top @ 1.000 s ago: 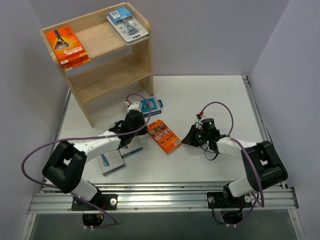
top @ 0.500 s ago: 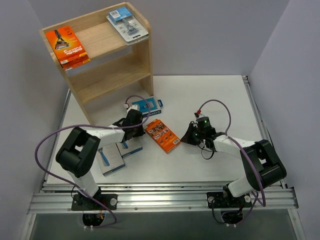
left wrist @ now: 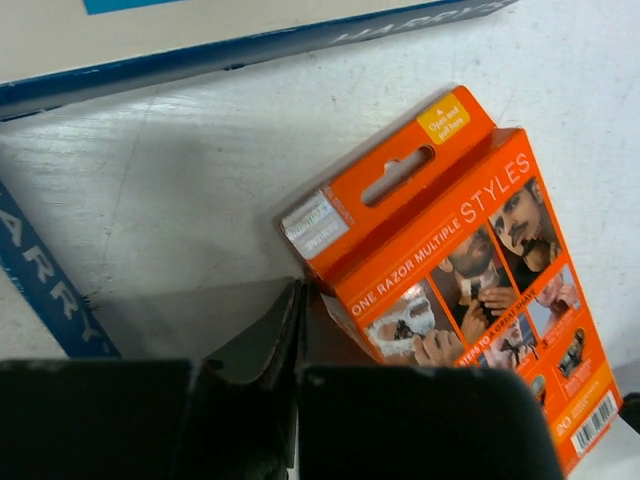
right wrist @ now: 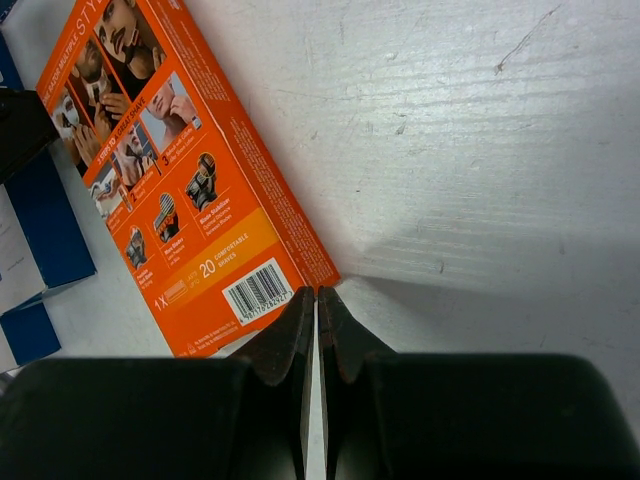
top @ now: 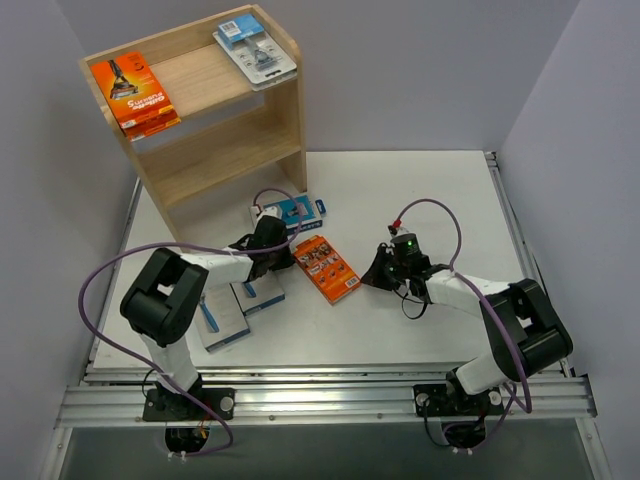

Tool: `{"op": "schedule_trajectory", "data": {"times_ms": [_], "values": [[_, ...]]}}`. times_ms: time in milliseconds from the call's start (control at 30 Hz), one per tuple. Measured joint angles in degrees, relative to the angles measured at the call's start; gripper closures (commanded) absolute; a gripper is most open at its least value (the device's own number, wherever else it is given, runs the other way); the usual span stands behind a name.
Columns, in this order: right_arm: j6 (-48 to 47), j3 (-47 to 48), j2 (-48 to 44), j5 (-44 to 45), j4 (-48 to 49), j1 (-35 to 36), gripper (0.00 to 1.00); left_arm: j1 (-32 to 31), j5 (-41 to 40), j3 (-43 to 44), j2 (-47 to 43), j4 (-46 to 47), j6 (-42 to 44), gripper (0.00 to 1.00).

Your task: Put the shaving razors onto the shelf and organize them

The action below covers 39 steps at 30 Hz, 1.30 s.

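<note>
Flanking orange box (top: 326,270) (flat); left gripper (left wrist: 300,305), right gripper (right wrist: 317,305).

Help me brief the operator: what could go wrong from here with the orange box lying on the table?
1. Both claws are shut. The left claw is at the hanger corner of the orange box, and the right claw is at its barcode corner. Pushed only at corners, the box may spin away.
2. The blue box lies close by and could get shoved.
</note>
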Motion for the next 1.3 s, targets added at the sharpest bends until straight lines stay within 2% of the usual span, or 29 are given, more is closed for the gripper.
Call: {"op": "schedule_trajectory", "data": {"times_ms": [133, 267, 400, 533, 667, 833, 1000, 1133, 1267, 1300], "values": [[0.0, 0.3, 0.4, 0.0, 0.0, 0.3, 1.00, 0.0, 2.6, -2.5, -1.6, 4.0, -1.8, 0.98], [0.0, 0.6, 0.8, 0.4, 0.0, 0.8, 1.00, -1.4, 4.1, -3.8, -9.1, 6.6, -4.9, 0.98], [0.5, 0.8, 1.0, 1.5, 0.0, 1.4, 1.00, -7.9, 4.0, -0.5, -17.1, 10.6, -6.7, 0.98], [1.0, 0.8, 1.0, 2.2, 0.2, 1.8, 1.00, -15.4, 3.9, 6.6, -19.8, 11.6, -6.5, 0.98], [1.5, 0.8, 1.0, 2.4, 0.3, 1.8, 1.00, -16.3, 1.1, 7.5, -22.5, 8.8, -6.2, 0.97], [1.9, 2.0, 1.6, 5.7, -0.5, 3.8, 0.98, -13.5, -4.0, 4.8, -22.1, 1.1, -6.0, 0.97], [2.6, 5.4, 3.1, 11.7, -4.2, 6.9, 0.98, -11.1, -5.6, 2.2, -15.7, -5.4, -4.9, 0.97], [3.3, 8.9, 4.6, 16.0, -8.9, 8.9, 0.94, -10.9, -5.5, 1.4, -11.1, -8.0, -4.2, 0.97], [4.6, 13.4, 7.2, 19.8, -14.4, 10.6, 0.92, -10.9, -5.6, 0.7, -10.7, -9.1, -3.0, 0.97], [4.9, 14.4, 7.9, 20.7, -15.7, 11.0, 0.88, -10.9, -5.9, 0.6, -11.0, -9.3, -2.7, 0.97]]}}
